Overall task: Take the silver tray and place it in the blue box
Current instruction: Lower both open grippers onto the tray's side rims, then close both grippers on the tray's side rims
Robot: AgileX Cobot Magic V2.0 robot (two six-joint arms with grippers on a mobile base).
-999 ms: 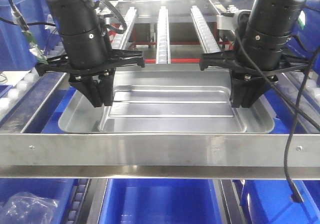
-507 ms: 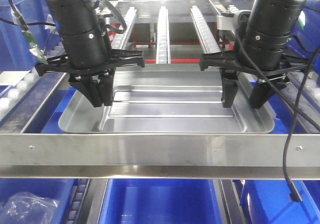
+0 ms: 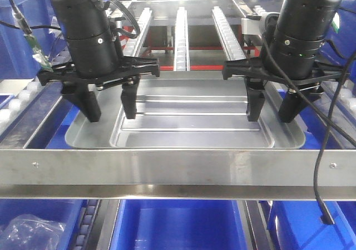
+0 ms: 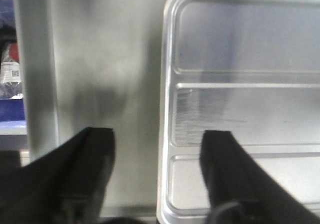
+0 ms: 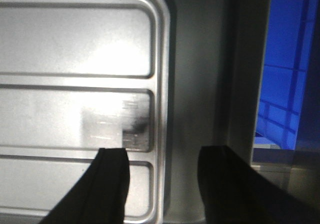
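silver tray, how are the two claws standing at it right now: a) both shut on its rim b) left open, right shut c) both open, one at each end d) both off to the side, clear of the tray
C: the left claw and right claw each have their fingers spread apart, one at each end of the silver tray, with nothing clamped between them.

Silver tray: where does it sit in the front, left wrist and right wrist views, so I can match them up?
Front view: the silver tray lies in the centre, behind the steel frame rail.
Left wrist: the tray fills the right side.
Right wrist: the tray fills the left side.
Shared landmark: the long ridges across its base panel show in all three.
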